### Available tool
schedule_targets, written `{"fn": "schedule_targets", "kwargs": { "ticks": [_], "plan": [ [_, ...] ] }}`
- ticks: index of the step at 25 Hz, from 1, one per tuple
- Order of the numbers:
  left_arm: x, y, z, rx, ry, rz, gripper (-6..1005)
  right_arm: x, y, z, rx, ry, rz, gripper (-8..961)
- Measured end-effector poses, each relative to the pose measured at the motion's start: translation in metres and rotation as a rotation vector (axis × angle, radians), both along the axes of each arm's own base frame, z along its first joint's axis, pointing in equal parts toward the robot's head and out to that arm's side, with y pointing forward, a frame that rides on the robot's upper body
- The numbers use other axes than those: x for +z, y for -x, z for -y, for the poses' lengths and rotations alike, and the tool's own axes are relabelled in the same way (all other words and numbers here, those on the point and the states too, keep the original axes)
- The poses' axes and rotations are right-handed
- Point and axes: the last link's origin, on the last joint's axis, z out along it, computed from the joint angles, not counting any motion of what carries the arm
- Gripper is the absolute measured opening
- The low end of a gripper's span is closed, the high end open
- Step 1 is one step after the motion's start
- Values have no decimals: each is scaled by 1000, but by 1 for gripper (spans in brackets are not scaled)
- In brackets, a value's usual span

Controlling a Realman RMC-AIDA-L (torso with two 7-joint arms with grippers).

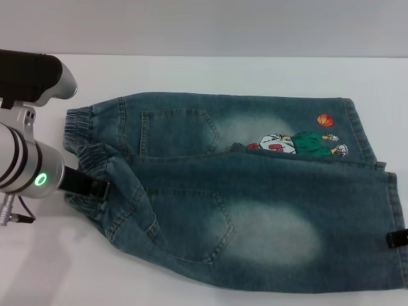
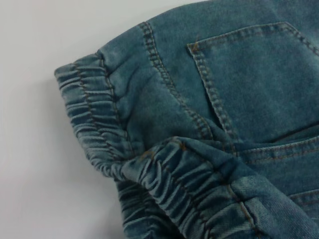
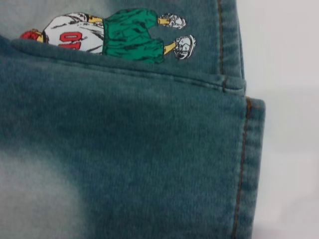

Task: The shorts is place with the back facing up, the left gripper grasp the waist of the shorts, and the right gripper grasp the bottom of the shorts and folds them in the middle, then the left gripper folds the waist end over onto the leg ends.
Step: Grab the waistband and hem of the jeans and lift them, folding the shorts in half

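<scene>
The denim shorts [image 1: 236, 191] lie on the white surface [image 1: 191, 70], not yet folded lengthwise, legs side by side. The left tool [image 1: 86, 183] touches the elastic waistband [image 2: 99, 124], and the right tool [image 1: 396, 239] touches the leg hem [image 3: 249, 164]; neither tool's grip can be made out. A cartoon print [image 1: 299, 143] shows on the far leg.

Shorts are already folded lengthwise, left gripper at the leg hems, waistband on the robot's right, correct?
Not quite. The shorts are not yet folded lengthwise, and the sides are swapped: the head view shows the left gripper at the elastic waistband, on the robot's left. The leg hems lie on its right.
</scene>
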Motion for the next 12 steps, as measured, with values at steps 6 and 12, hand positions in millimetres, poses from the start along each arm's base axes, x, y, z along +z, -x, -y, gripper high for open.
{"fn": "schedule_targets", "kwargs": {
  "ticks": [6, 12],
  "plan": [
    [-1, 0, -1, -3, -1, 3, 122, -3, 1, 1, 0, 10, -4, 758],
    [-2, -1, -2, -6, -2, 5, 121, -4, -1, 3, -11, 13, -8, 757]
  ]
}}
